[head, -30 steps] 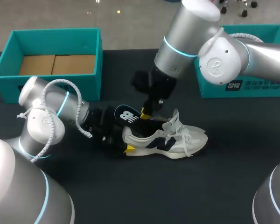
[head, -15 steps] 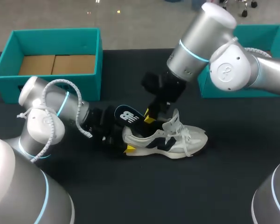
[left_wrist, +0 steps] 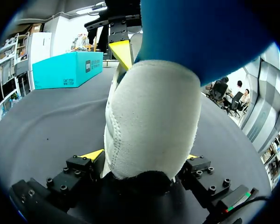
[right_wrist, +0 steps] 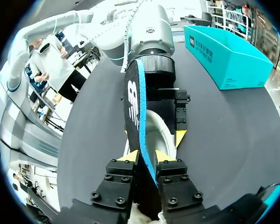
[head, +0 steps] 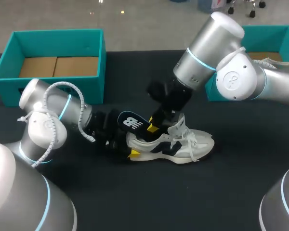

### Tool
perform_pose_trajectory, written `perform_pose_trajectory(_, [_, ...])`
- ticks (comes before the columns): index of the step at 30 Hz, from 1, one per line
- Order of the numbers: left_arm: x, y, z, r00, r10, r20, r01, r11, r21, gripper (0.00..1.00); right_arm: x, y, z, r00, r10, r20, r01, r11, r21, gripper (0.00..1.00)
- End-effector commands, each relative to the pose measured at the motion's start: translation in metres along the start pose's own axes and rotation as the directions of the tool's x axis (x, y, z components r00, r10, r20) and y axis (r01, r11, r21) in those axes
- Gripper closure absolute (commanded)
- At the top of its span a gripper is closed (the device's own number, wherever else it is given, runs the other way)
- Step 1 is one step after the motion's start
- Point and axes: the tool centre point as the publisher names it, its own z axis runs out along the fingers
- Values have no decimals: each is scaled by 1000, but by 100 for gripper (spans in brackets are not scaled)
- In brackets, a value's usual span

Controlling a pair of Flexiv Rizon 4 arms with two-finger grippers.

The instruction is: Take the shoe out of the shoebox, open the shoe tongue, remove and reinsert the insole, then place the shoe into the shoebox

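A white sneaker (head: 176, 142) with dark side marks lies on the black table, toe to the right. My left gripper (head: 129, 143) is shut on its heel; in the left wrist view the white heel (left_wrist: 149, 116) fills the space between the fingers of this gripper (left_wrist: 142, 156). A black insole (head: 130, 121) with a blue underside sticks up out of the shoe at the heel. My right gripper (head: 153, 126) is shut on the insole. In the right wrist view the insole (right_wrist: 133, 102) stands edge-on between the yellow tips of the right gripper (right_wrist: 147, 156).
An open teal box (head: 58, 32) with a cardboard floor stands at the back left, just behind my left arm. A second teal box (head: 279, 33) is at the back right, partly hidden by my right arm. Bare black table lies in front of the shoe.
My right arm has swung to the right and its gripper has come down a little toward the shoe. The insole has tipped lower over the heel. My left arm and the shoe have stayed put.
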Motion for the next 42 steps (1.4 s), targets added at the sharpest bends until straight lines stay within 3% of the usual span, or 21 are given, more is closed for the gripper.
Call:
perform_pose_trajectory(1, [-1, 2, 1, 1000, -1, 0, 1, 1000, -1, 100, -2, 0, 4, 1000, 1, -1, -1, 1000, 0, 94])
perform_pose_trajectory(2, [-1, 2, 1, 1000, -1, 0, 1, 1000, -1, 100, -2, 0, 4, 1000, 2, 0, -2, 1000, 2, 100])
perform_pose_trajectory(8, [-1, 2, 1, 1000, -1, 0, 1, 1000, -1, 100, -3, 5, -6, 1000, 2, 28, -2, 1000, 6, 100])
perform_pose_trajectory(26, [-1, 2, 1, 1000, -1, 0, 1, 1000, -1, 100, -7, 63, -86, 971, 86, 223, -39, 977, -208, 100])
perform_pose_trajectory(33, [-1, 2, 1, 1000, -1, 0, 1, 1000, -1, 100, -10, 96, -124, 942, 93, 321, 3, 959, -285, 100])
perform_pose_trajectory(38, [-1, 2, 1, 1000, -1, 0, 1, 1000, -1, 100, -11, 110, -142, 924, 131, 358, 0, 939, -344, 100])
perform_pose_trajectory(42, [-1, 2, 1, 1000, -1, 0, 1, 1000, -1, 100, -11, 110, -142, 924, 131, 358, 0, 939, -344, 100])
